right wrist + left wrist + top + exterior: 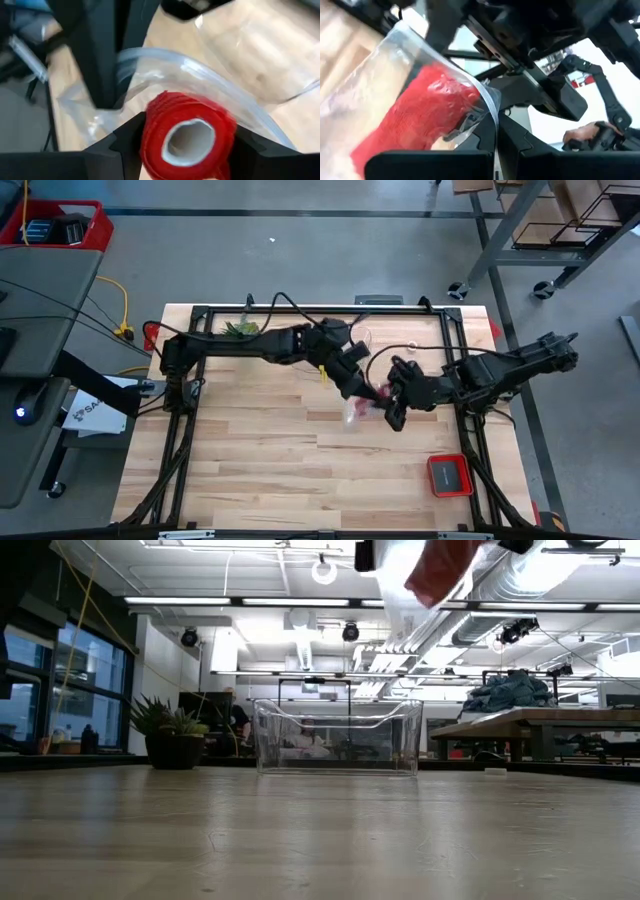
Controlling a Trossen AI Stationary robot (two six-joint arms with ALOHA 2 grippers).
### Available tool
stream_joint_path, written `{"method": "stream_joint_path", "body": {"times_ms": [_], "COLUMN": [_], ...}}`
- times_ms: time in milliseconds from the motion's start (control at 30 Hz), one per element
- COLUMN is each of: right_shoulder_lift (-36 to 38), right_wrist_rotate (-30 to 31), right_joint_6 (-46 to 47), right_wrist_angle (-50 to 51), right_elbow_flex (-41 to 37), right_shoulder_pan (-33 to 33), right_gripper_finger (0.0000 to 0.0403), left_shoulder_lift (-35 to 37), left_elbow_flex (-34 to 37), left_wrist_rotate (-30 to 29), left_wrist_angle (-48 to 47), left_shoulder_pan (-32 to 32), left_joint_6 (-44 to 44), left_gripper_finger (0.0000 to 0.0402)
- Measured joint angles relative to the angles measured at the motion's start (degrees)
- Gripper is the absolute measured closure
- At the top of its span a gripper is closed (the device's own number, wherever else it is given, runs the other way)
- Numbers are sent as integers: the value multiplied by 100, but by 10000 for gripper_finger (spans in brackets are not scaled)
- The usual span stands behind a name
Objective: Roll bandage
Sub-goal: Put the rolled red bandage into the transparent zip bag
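Observation:
The bandage is a bright red roll with a pale hollow core. It sits at the mouth of a clear plastic bag, which is held in the air above the table's middle. My left gripper is shut on the bag. My right gripper faces it from the right and is shut on the roll. In the low view the bag and the red roll hang high above the tabletop. My left gripper pinches the bag's open rim between its two fingers; one layer or both, I cannot tell. It comes from the table's left. The bag is lifted clear and hangs slack below, with the red bandage showing through it. My right gripper pinches the roll's curved sides between its two fingers, with the roll's hollow end facing the wrist camera. It comes slanting down from the table's right. The roll is lifted clear, with the bag's mouth around its far part.
A small red square tray lies near the table's right front. A clear box stands toward the far edge, with a green plant at the far left. A black frame runs around the table.

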State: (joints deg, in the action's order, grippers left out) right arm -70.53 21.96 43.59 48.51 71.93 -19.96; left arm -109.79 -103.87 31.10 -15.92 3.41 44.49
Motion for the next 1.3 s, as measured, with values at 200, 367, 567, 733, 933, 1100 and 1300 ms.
{"method": "stream_joint_path", "body": {"times_ms": [200, 367, 567, 733, 933, 1100, 1300], "right_shoulder_lift": [87, 262, 352, 412, 385, 451, 419], "right_wrist_rotate": [203, 684, 737, 763, 271, 35, -131], "right_joint_6": [444, 662, 899, 873, 1008, 1013, 991], "right_wrist_angle": [183, -323, -194, -556, -313, -150, -177], "right_elbow_flex": [-5, 3, 13, 13, -16, 6, 9], "right_shoulder_pan": [-104, -249, -152, -88, 115, 225, 325], "right_gripper_finger": [206, 206, 206, 206, 206, 206, 206], "left_shoulder_lift": [103, 134, 124, 166, 173, 185, 185], "left_elbow_flex": [-3, -5, -3, -11, -9, -9, -9], "left_wrist_rotate": [37, -140, -53, 38, 37, 32, 22], "left_wrist_angle": [-332, -834, -499, -30, -95, -342, -497], "left_shoulder_pan": [25, 90, 88, 88, 97, 119, 135], "left_joint_6": [-218, -363, -62, 279, 342, 293, 236], "left_gripper_finger": [401, 401, 401, 401, 401, 401, 401]}}
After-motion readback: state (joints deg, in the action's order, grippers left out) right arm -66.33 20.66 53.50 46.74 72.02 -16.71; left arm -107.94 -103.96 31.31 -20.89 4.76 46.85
